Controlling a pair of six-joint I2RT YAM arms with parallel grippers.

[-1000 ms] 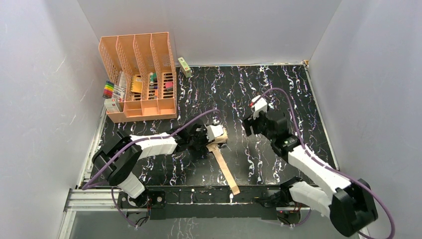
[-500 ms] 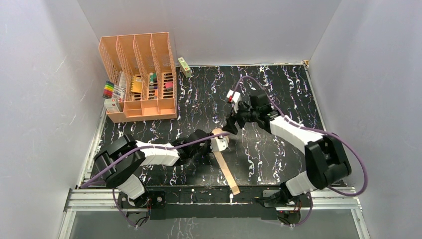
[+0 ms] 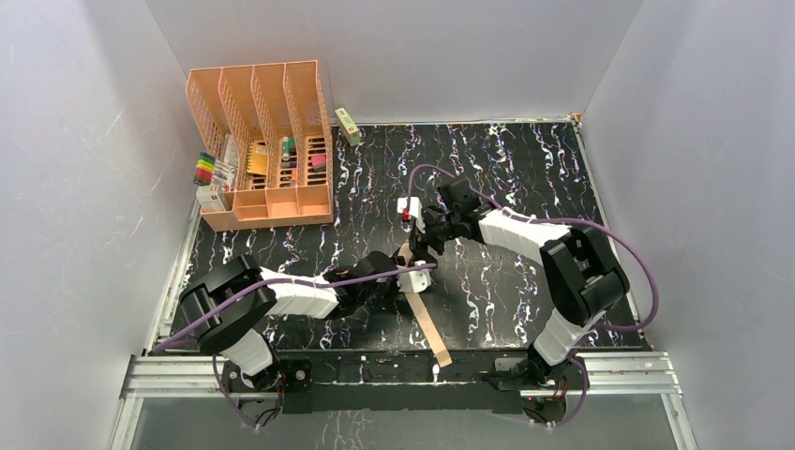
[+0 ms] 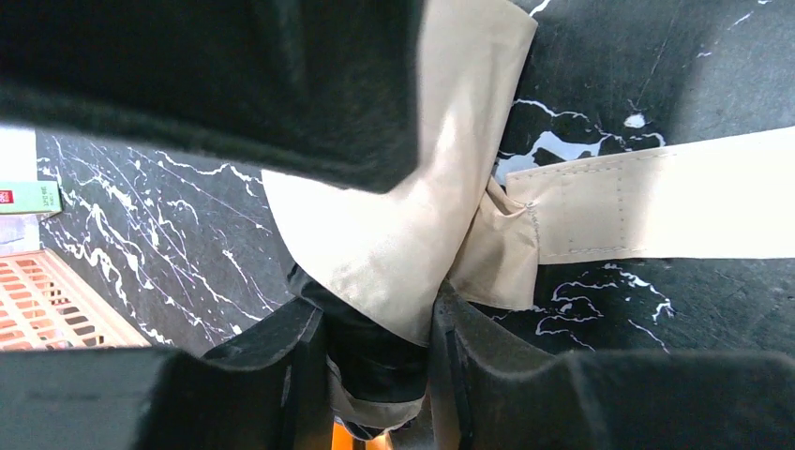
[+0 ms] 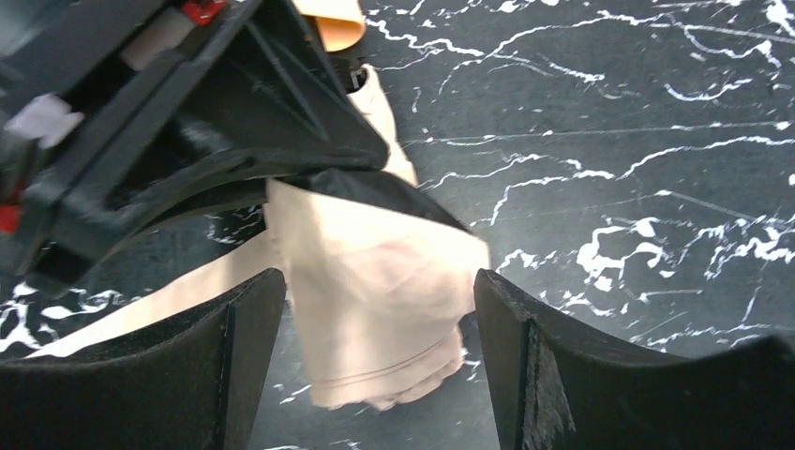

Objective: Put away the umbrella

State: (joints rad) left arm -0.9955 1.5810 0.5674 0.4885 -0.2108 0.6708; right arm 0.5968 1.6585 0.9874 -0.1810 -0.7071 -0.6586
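The umbrella (image 3: 411,255) lies folded on the black marbled table, and its long tan strap (image 3: 429,328) trails toward the near edge. My left gripper (image 3: 396,277) is shut on it. In the left wrist view both fingers (image 4: 487,366) press the dark ribs and pale fabric (image 4: 412,234) between them, and the strap (image 4: 656,206) runs off to the right. My right gripper (image 3: 418,246) is open. In its wrist view the bunched fabric end (image 5: 370,281) sits between its spread fingers (image 5: 234,366), apart from both. The left gripper's dark body (image 5: 187,112) fills that view's upper left.
A peach-orange slotted desk organizer (image 3: 262,141) stands at the back left, with markers (image 3: 211,169) and small boxes in it. A green box (image 3: 348,125) lies by the back wall. White walls close in on three sides.
My right arm has swung left across the table, and its open jaws now straddle the umbrella's fabric end. The left gripper, still holding the umbrella, has stayed in about the same place.
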